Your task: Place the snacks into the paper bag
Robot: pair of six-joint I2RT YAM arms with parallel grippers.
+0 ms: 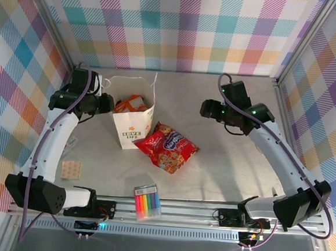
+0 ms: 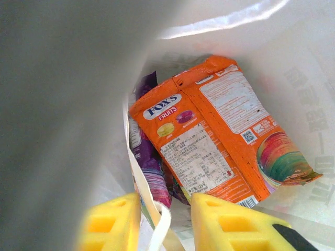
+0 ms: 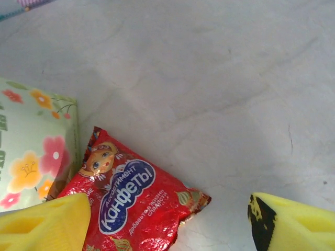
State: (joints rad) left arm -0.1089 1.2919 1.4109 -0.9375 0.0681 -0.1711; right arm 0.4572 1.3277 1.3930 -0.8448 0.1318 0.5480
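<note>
left tool [image 2: 164, 208] part-open astride paper bag [image 1: 131, 128] rim, orange packet [image 2: 209, 136] inside, right tool [image 3: 168, 210] wide open, empty, red packet [image 1: 167, 147] at bag's 4 o'clock

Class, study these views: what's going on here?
Two robot arms are filling a paper bag. The left gripper sits at the bag's rim, fingers apart around its handle; an orange packet and a purple packet lie inside. The right gripper hangs open near the large red packet, which lies on the table beside the bag.
</note>
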